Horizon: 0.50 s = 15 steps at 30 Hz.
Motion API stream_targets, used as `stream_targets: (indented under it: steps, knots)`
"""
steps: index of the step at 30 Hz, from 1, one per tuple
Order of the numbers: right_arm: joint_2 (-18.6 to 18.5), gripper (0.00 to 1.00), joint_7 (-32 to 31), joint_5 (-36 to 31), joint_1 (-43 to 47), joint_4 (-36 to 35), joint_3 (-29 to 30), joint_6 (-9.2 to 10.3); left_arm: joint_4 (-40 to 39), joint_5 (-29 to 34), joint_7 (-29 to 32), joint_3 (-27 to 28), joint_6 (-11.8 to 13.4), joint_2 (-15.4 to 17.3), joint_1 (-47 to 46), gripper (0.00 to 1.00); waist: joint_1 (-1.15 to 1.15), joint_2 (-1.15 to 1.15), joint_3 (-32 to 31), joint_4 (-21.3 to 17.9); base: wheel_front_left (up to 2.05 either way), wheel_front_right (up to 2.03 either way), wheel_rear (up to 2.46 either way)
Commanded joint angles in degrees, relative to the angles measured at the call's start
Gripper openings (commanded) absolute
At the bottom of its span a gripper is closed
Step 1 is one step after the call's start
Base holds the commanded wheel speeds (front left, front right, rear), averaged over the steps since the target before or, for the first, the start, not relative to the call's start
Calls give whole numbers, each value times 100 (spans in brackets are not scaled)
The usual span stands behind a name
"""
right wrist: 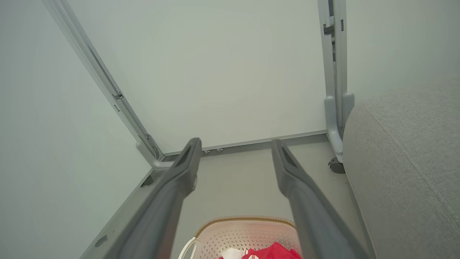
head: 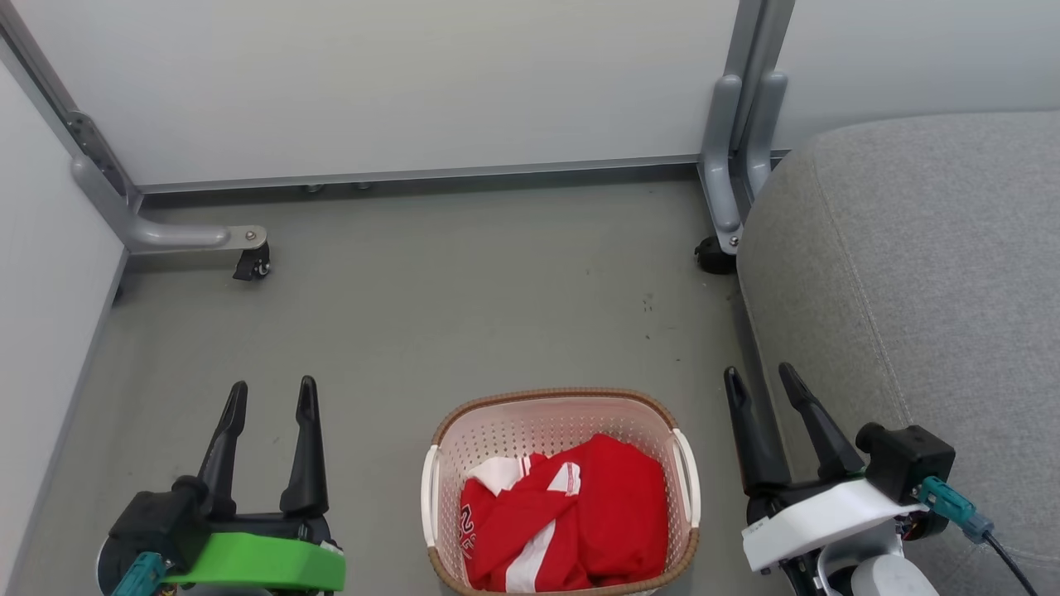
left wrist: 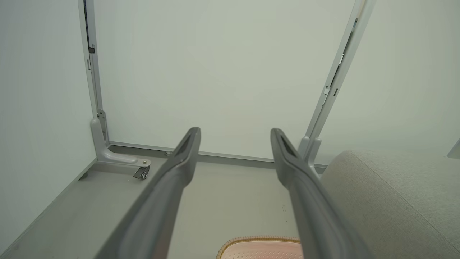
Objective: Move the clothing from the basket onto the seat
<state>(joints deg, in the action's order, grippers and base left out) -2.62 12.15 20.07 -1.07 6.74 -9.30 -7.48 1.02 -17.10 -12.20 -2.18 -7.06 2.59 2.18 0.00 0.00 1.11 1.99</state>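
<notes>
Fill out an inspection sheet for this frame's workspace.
Surface: grey floor, a few dark specks.
Job's things: red clothing heaped in the basket; grey seat to its right, visible part bare.
Clutter: nothing seen.
Grippers: left gripper and right gripper open, empty, flanking the basket.
Cables: dark cable runs from the right wrist.
Surroundings: pale partition panels on castered feet.

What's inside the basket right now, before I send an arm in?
Red clothing with white stripes lies crumpled in the basket, with dark print showing on one fold. The pile hides whatever is beneath it, and the number of garments cannot be told.
</notes>
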Motion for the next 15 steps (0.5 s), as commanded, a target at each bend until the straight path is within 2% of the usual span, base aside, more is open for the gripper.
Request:
stream_targets:
  steps: [1,15]
  knots:
    - [-31,100,50,-142,75,-48,-4,-2,-9,89,-42,-5,-14,41,54,100,0,0,5,-7,0,0,0]
    - [-35,100,202,-748,115,-117,-23,-2,-33,696,-200,-78,-42,44,102,100,0,0,78,-54,0,0,0]
